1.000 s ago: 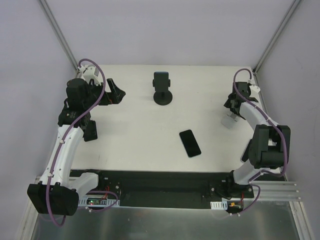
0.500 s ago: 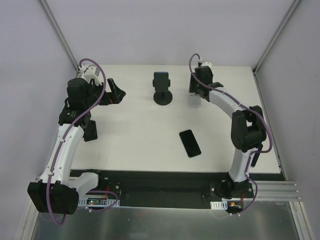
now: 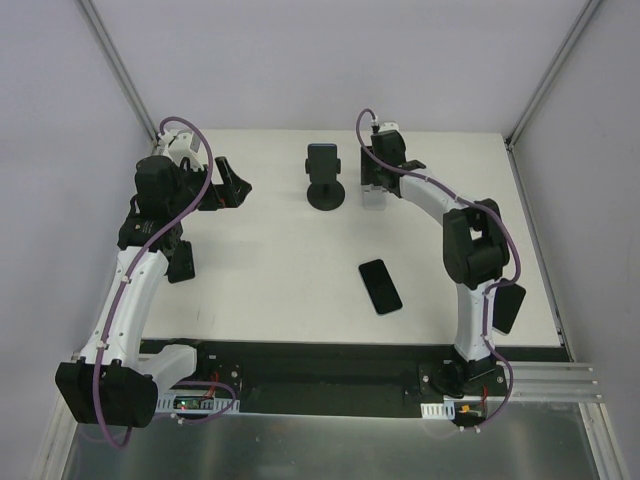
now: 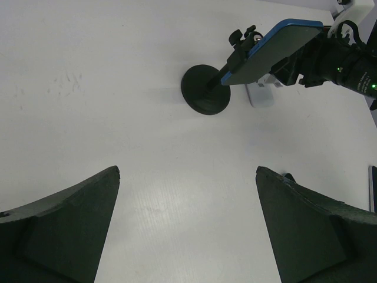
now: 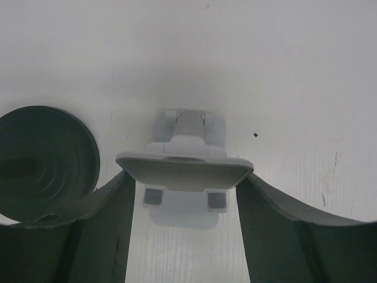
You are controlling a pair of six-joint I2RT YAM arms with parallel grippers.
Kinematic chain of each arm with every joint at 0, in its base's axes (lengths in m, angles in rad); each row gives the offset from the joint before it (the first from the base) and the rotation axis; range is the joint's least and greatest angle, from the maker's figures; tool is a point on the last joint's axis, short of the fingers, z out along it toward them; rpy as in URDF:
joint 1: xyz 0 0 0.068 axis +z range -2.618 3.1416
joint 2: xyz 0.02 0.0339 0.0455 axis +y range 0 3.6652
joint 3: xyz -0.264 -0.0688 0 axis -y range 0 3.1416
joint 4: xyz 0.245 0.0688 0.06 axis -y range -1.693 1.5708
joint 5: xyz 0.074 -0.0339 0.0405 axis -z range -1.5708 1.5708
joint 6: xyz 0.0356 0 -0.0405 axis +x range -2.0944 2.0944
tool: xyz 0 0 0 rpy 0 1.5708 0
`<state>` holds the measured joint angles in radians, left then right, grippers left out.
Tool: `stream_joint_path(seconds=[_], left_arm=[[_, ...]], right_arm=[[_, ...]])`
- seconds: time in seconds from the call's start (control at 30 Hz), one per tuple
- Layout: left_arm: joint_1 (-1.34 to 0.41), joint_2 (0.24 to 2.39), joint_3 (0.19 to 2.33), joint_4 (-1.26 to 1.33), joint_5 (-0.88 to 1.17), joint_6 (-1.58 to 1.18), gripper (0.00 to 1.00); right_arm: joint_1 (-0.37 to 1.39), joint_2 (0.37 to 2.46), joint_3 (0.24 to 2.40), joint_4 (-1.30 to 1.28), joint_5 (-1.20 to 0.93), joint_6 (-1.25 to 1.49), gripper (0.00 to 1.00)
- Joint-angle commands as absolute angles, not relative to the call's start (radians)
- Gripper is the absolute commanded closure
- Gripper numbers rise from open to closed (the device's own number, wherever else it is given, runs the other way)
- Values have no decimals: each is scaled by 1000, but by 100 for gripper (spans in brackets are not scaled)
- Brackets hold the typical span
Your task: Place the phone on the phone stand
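Observation:
A black phone [image 3: 380, 286] lies flat on the white table, right of centre and towards the front. My right gripper [image 3: 374, 192] is shut on a small white phone stand [image 5: 185, 171], its fingers [image 5: 112, 218] pressing both sides of the stand's plate. The stand [image 3: 373, 200] is low over the table at the back centre, and I cannot tell if it touches. It also shows in the left wrist view [image 4: 262, 94]. My left gripper [image 3: 232, 185] is open and empty at the back left, its fingers [image 4: 65, 224] wide apart above bare table.
A black round-based stand [image 3: 326, 194] holding a blue-edged phone [image 3: 322, 158] stands just left of the white stand; its base shows in the right wrist view [image 5: 44, 159] and the left wrist view [image 4: 206, 88]. Frame posts rise at the back corners.
My right arm has swung from the table's right edge to the back centre, carrying the white stand next to the black one. The left arm and the black phone have not moved.

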<state>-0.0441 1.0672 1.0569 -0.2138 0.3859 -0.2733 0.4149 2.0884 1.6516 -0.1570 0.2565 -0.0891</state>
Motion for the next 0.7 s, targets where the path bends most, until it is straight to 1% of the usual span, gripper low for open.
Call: stream_joint_path(seconds=[0.0,0.07,0.1,0.13,0.17,0.2,0.23,0.33,0.43,0.5,0.53,0.57,0.6,0.63,0.67], left_arm=[[-38,1069,1055,-176,405,-256,3],[-38,1072,1055,-176,406,-258,3],[-38,1074,1055,-178,407,-258,3],[-38,1072,1055,-179,408,-259,3],[-38,1074,1055,-176,408,-258,3],[-38,1072,1055,-176,408,-256,3],[-38,1072,1057,-178,405,-255,3],[-38,1071,1055,-176,406,-255,3],[-38,1071,1055,-176,411,-258,3],[-38,1069,1055,-178,416,-258,3],[-38,1069,1055,-178,417,-259,3],[-38,1069,1057,-178,417,-259,3],[-38,1066,1057,-176,420,-259,3],[-38,1065,1057,-176,422,-259,3],[-38,1062,1060,-178,423,-261,3]], right_arm=[[426,2026,1608,-117,273,-63,99],[431,2022,1594,-115,279,-54,99],[431,2023,1595,-121,282,-51,97],[430,2025,1598,-127,284,-49,89],[430,2032,1617,-159,285,-46,72],[428,2034,1627,-184,285,-38,26],[429,2030,1632,-199,287,-37,2],[431,1977,1589,-196,273,-37,4],[431,1869,1514,-176,259,-51,4],[437,1746,1451,-176,276,-63,4],[442,1696,1366,-175,299,-70,4],[446,1592,1317,-169,304,-71,4],[449,1541,1268,-164,293,-72,4],[449,1492,1159,-164,225,-71,4],[448,1414,1110,-164,171,-72,4]])
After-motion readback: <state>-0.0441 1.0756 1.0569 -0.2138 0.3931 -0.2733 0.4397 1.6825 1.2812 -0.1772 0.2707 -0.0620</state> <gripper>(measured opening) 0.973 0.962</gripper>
